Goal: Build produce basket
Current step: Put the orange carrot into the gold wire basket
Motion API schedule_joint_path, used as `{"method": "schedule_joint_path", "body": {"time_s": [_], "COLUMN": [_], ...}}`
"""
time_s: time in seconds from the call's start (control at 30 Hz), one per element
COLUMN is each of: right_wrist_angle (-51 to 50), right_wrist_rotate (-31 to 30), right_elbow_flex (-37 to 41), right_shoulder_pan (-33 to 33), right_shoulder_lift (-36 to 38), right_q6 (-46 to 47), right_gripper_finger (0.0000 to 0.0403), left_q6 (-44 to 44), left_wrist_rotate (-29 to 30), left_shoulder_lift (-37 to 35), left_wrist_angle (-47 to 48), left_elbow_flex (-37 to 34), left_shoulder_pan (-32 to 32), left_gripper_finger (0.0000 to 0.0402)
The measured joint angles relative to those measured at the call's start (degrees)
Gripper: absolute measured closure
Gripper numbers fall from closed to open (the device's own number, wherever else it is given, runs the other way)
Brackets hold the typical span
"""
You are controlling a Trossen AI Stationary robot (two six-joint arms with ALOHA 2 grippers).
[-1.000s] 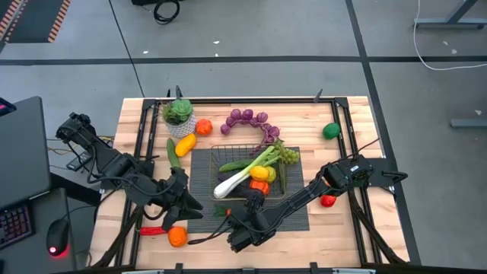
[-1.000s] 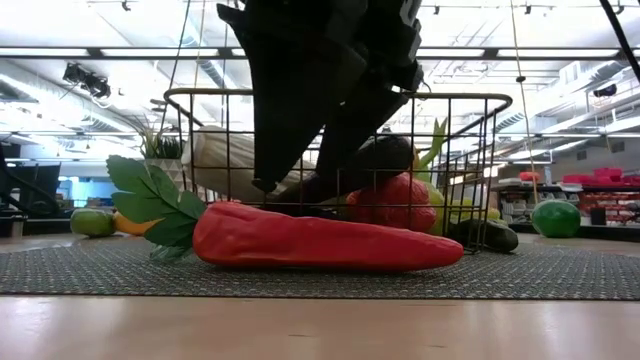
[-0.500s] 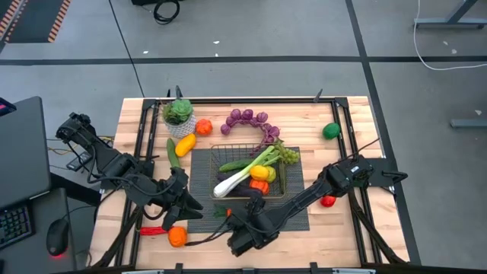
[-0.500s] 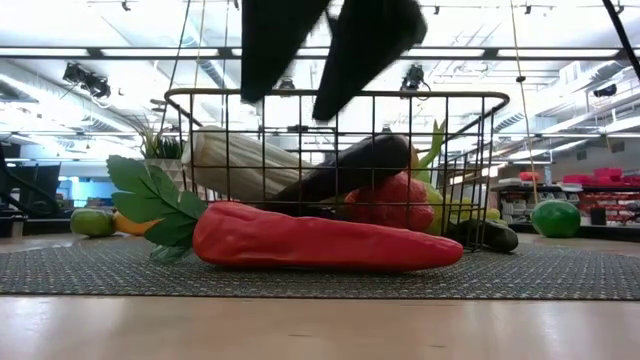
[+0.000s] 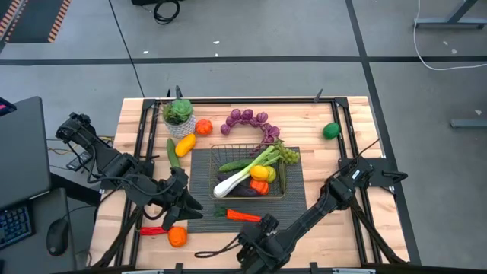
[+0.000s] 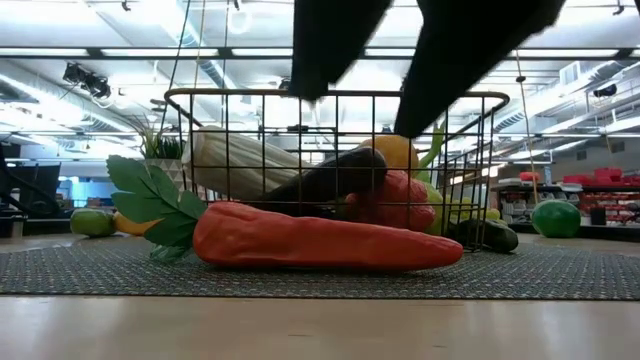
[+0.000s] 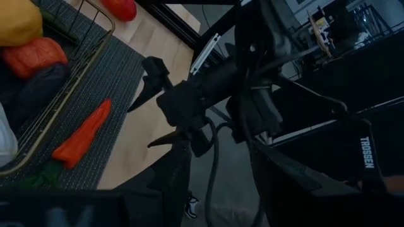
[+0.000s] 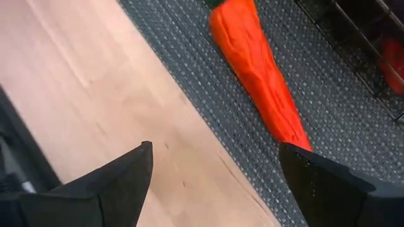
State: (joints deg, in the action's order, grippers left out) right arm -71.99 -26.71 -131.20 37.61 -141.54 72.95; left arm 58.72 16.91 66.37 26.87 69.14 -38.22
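On the dark mat point(image 5: 199, 171), the carrot point(image 5: 245, 216) lay lengthwise just beyond the right gripper point(image 8: 218, 173), whose fingers were spread and empty.

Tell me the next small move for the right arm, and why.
Probably lower the right pincer onto the carrot and close on it. Its jaws are open and empty, raised above the mat, and the carrot lies on the mat just outside the basket's near rim, not yet inside. The left pincer waits at the mat's left edge.
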Motion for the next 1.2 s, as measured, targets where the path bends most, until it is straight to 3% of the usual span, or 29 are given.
{"method": "schedule_joint_path", "body": {"time_s": [0.27,0.47,0.53,1.2], "right_wrist_angle": [-2.58,-10.17,-9.23,5.01], "right_wrist_rotate": [-6.8,-9.29,-9.51,-7.27], "right_elbow_flex": [-0.04,3.3,4.84,9.76], "right_shoulder_pan": [-0.09,-1.09,-1.34,-5.98], "right_shoulder_lift": [-2.75,-3.01,-2.83,-2.84], "right_q6": [3.03,19.76,21.44,6.97], "right_gripper_finger": [0.0056,0.0056,0.0056,0.0056], "left_q6": [-0.1,1.3,1.98,6.19], "left_wrist_rotate": [-0.02,-0.02,-0.02,0.0], "left_shoulder_lift": [0.0,0.0,0.0,0.0], "left_wrist_angle": [-0.03,-0.12,-0.12,-0.04], "left_elbow_flex": [0.0,0.01,0.02,0.02], "left_shoulder_pan": [0.0,0.0,0.0,0.0], "left_gripper_finger": [0.023,0.023,0.023,0.023]}}
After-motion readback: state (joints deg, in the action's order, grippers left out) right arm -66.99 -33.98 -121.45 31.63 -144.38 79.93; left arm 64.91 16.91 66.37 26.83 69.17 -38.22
